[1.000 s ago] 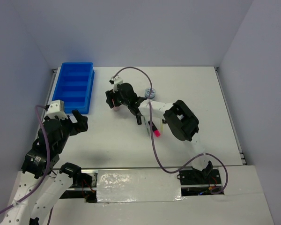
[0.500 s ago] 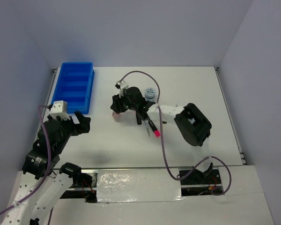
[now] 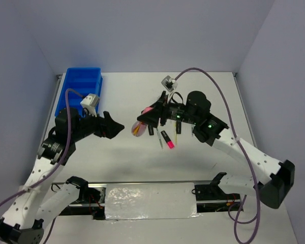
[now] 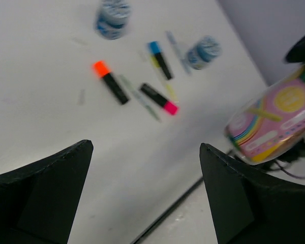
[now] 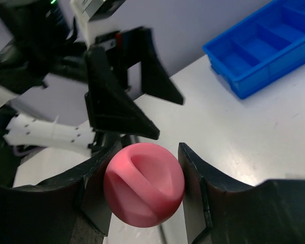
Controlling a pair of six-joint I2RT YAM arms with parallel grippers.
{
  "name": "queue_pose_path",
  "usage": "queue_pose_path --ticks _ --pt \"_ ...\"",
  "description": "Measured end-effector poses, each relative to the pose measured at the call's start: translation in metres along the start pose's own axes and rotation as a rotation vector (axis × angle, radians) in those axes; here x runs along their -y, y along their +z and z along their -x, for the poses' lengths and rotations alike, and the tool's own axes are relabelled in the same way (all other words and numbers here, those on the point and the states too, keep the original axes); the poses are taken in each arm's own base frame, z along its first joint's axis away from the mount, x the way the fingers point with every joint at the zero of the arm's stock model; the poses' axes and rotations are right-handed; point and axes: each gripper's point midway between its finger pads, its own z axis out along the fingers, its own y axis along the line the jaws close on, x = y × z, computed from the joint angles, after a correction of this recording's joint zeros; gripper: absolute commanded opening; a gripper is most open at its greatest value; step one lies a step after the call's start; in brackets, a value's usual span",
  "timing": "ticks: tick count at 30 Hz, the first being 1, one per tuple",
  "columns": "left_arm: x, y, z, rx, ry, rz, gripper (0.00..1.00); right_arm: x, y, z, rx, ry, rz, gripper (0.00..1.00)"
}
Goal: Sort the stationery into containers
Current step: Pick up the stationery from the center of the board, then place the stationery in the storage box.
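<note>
Above table [image 3: 208, 96], right hand [image 5: 149, 150] half-covers pink cylinder [image 5: 142, 184].

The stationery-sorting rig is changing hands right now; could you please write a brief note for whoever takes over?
Right gripper: shut on the pink cylinder, held up beside the left gripper, which is open and empty.
On the table: orange marker, pink marker, blue marker, thin pens, one cylindrical jar, another cylindrical jar.
Blue tray: compartments in view are empty.
Done: nothing sorted yet. Left: everything.

No legible text (pink cylinder [image 4: 274, 119] label blurred).
</note>
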Motion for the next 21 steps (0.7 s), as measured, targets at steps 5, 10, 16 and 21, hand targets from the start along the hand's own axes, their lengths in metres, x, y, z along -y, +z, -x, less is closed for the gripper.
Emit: queue_pose_path --ticks 5,10,16,21 --pt "0.078 0.002 0.027 -0.031 0.066 -0.372 0.99 -0.029 -0.041 0.009 -0.001 0.035 0.033 0.0" --pt "0.131 -0.012 0.031 -0.052 0.16 -0.575 0.99 -0.04 -0.064 0.013 0.018 0.086 0.054 0.0" --pt "0.153 -0.014 0.014 -0.089 0.204 -0.635 0.99 -0.043 -0.064 0.004 -0.008 0.167 0.079 0.0" --pt "0.164 -0.005 0.004 -0.136 0.215 -0.669 0.96 -0.041 -0.057 -0.005 -0.048 0.199 0.096 0.0"
